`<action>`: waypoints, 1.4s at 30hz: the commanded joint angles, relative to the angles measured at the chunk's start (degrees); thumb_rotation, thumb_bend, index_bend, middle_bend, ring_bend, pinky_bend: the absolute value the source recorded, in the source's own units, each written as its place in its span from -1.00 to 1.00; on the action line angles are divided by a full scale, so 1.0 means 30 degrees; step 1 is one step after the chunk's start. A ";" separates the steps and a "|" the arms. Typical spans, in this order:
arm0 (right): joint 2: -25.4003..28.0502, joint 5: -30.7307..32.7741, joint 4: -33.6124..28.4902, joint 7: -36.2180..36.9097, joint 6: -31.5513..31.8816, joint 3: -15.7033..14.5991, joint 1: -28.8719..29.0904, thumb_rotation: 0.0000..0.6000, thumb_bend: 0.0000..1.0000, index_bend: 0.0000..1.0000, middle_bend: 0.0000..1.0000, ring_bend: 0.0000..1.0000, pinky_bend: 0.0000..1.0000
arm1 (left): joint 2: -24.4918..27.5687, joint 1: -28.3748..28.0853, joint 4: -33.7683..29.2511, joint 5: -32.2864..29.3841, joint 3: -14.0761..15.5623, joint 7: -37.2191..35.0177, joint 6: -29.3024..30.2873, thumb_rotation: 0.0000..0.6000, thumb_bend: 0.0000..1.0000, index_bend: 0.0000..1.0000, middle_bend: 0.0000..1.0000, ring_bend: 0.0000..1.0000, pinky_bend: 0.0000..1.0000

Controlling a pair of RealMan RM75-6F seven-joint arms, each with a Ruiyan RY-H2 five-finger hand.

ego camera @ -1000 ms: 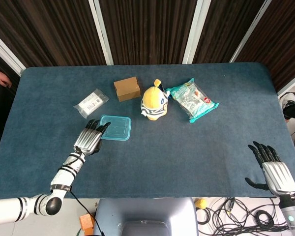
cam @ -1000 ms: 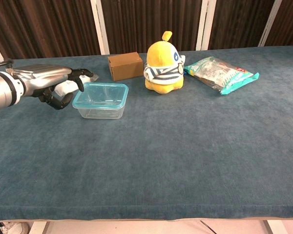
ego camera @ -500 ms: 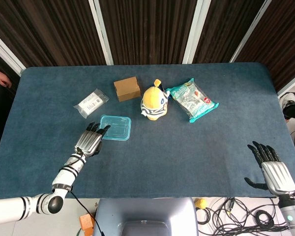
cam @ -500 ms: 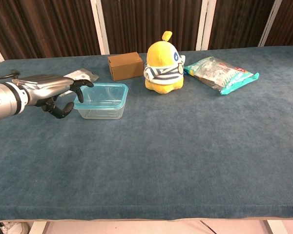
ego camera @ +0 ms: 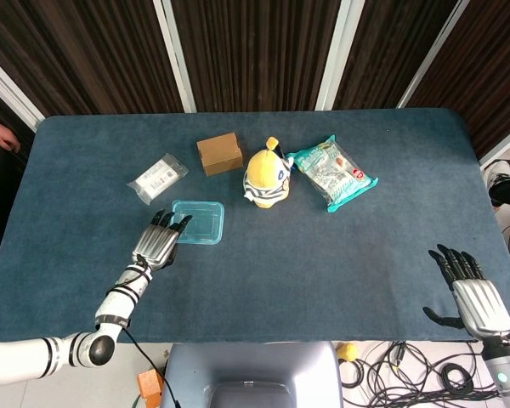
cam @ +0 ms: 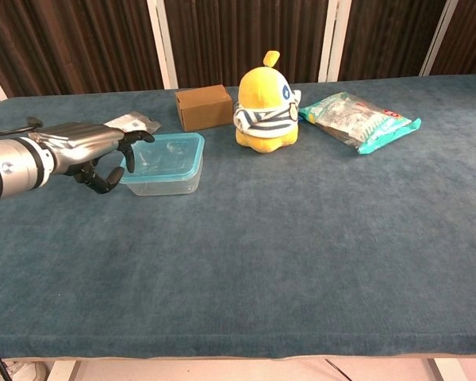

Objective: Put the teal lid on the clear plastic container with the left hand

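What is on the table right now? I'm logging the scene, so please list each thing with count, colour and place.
container: 1, clear with teal lid on it, left of centre
box: 1, brown, behind the container
plush toy: 1, yellow, centre back
snack bag: 1, teal and clear, right of the toy
packet: 1, clear with label, back left
table: 1, dark blue
left hand: 1, by the container's left edge
right hand: 1, empty, fingers apart, front right

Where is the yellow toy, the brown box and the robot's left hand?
yellow toy [cam: 266, 107], chest view, on its striped belly.
brown box [cam: 204, 108], chest view, on its front face.
left hand [ego camera: 156, 244], head view, on its silver back.
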 commanded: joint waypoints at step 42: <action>0.0307 -0.0225 0.0090 0.0779 0.0304 -0.0008 -0.0146 1.00 -0.73 -1.00 -1.00 -1.00 -0.97 | -0.2686 -0.0002 0.5134 0.2307 -0.1991 -0.3283 -0.0866 1.00 0.45 -1.00 -0.56 -0.97 -1.00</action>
